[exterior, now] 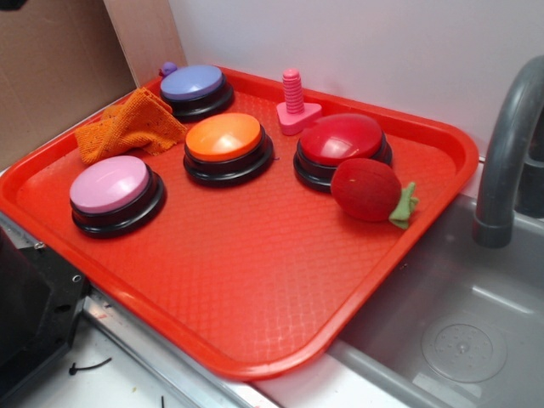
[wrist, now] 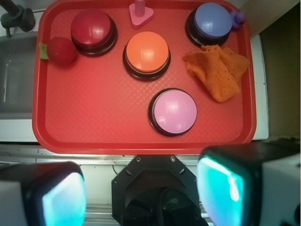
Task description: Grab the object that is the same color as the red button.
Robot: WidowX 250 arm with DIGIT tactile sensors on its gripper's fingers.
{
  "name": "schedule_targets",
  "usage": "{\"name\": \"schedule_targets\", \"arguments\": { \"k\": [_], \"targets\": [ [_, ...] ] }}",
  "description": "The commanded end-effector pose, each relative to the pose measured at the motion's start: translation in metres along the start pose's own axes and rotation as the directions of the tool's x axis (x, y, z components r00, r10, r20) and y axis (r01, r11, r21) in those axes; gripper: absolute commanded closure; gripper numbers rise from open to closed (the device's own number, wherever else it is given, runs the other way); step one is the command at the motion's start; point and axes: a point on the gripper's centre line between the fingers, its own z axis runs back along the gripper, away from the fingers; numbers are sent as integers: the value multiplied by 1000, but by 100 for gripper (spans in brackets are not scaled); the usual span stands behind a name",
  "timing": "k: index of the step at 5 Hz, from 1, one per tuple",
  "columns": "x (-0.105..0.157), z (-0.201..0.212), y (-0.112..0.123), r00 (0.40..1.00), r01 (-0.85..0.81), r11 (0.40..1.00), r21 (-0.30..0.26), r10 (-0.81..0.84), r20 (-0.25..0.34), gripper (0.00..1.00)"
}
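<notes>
While the pincer hangs high over the tray's near edge, the soft red plush strawberry [wrist: 61,50] lies far and to the left of it.

Exterior view: the strawberry [exterior: 366,190] rests on the red plastic tray [exterior: 255,297], touching the glossy red dome button [exterior: 342,143], green leaf tuft aimed at the grey sink [exterior: 459,340]; no pincer shows. Wrist view: the gripper [wrist: 141,193] stands wide apart, empty, well apart from the strawberry, whose long axis runs left-right, leaf leftward, just left of the red button [wrist: 93,29].
</notes>
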Motion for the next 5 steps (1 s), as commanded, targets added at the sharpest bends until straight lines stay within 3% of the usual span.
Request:
{"name": "schedule_targets", "arguments": {
  "k": [1,2,3,4,5],
  "targets": [
    [21,-2,-24,921,375,917,134,-385,56,0],
    [34,-8,-34,830,531,832,160,-548,98,0],
    [52,-18,-52,664,713,681,167,-733,150,0],
    [76,-33,-67,466,857,488,168,-871,157,0],
    [100,-54,-82,291,943,312,115,-942,169,0]
  ]
}}
